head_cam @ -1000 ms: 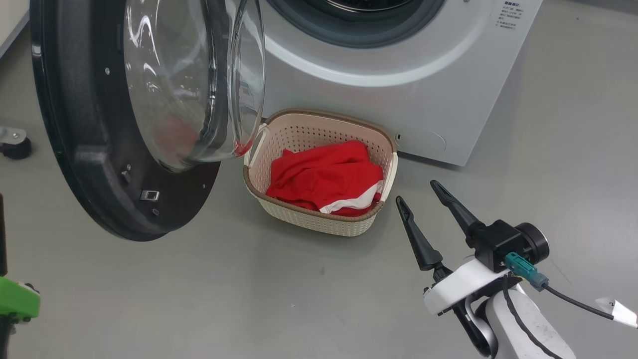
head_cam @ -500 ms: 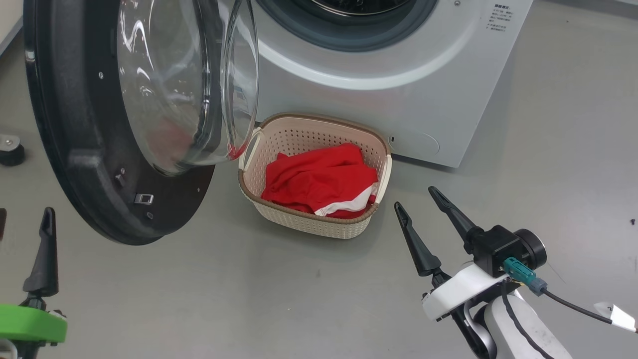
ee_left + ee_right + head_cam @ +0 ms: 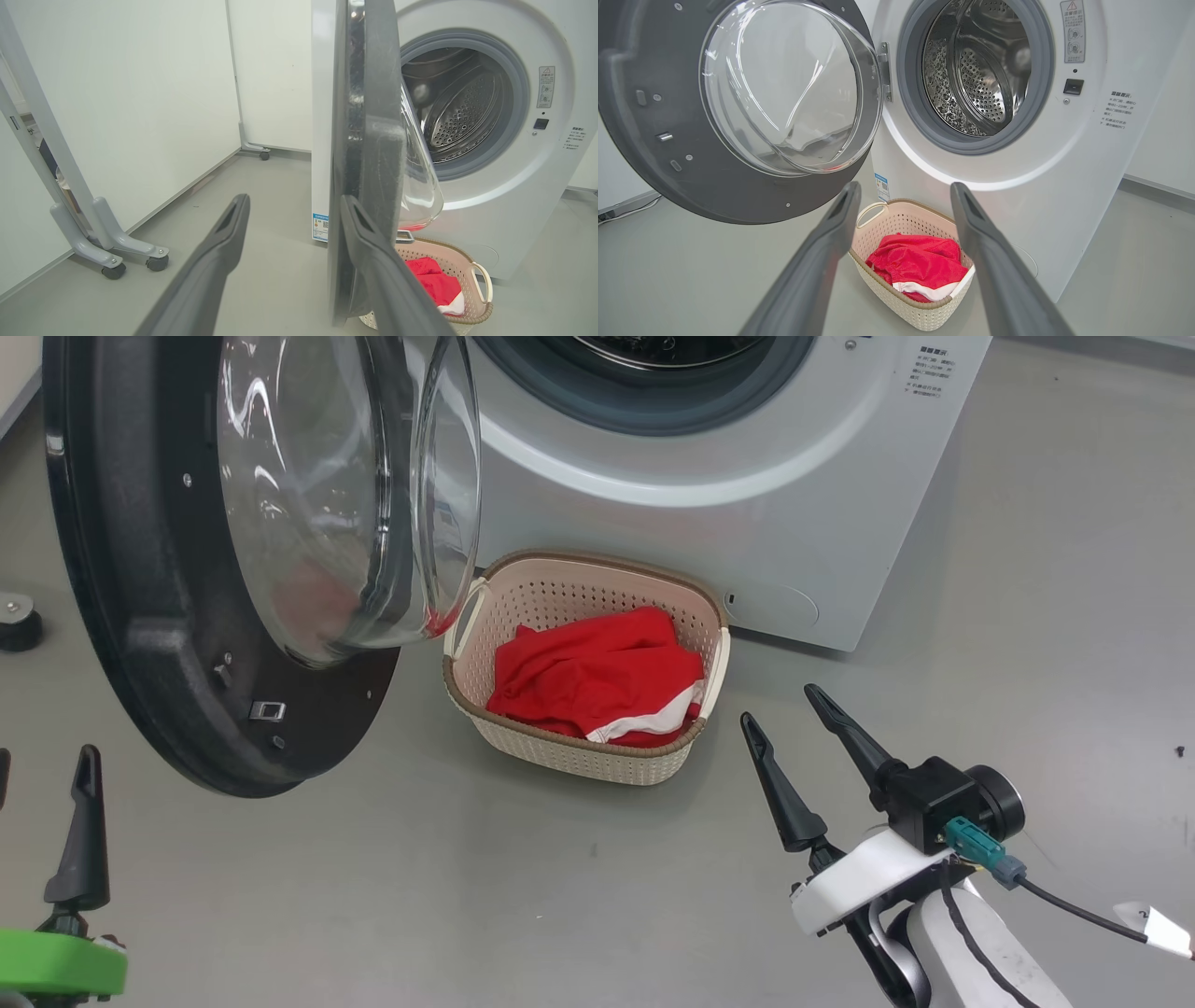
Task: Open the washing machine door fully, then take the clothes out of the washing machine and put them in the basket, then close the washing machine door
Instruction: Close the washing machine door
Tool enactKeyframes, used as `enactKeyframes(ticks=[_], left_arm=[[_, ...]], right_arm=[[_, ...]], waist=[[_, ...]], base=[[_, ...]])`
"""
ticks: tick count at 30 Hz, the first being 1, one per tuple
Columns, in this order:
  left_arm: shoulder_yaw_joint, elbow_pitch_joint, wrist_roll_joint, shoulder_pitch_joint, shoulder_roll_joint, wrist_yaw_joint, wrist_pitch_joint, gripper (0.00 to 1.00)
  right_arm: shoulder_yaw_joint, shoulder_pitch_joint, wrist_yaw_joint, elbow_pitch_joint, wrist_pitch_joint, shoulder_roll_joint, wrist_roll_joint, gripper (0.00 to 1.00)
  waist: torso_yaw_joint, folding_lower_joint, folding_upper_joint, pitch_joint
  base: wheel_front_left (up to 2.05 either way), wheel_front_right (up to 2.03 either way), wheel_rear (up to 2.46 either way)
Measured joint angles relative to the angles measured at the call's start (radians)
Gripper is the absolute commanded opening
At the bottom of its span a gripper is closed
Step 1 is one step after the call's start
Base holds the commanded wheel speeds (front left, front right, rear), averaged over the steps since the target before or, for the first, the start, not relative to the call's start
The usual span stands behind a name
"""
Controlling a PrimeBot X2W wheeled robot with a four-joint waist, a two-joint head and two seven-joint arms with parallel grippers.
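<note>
Washing machine (image 3: 1064, 186) bears blue sticker (image 3: 881, 186).

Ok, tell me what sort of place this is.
Probably a lab or test room staged as a laundry corner, not a home: the washing machine stands on a plain grey floor, beside white partition panels on castor feet, with a basket of red clothes before it.
</note>
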Motion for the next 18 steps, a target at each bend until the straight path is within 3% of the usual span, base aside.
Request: enactKeyframes(ticks=[18], left_arm=[[-0.024,0.017,0.008,0.0,0.0,0.0,-0.022,1.0]], right_arm=[[0.0,0.0,0.0,-0.001,-0.001,0.003,0.0,1.0]], waist=[[0.002,0.0,0.0,0.002]], base=[[0.0,0.0,0.0]])
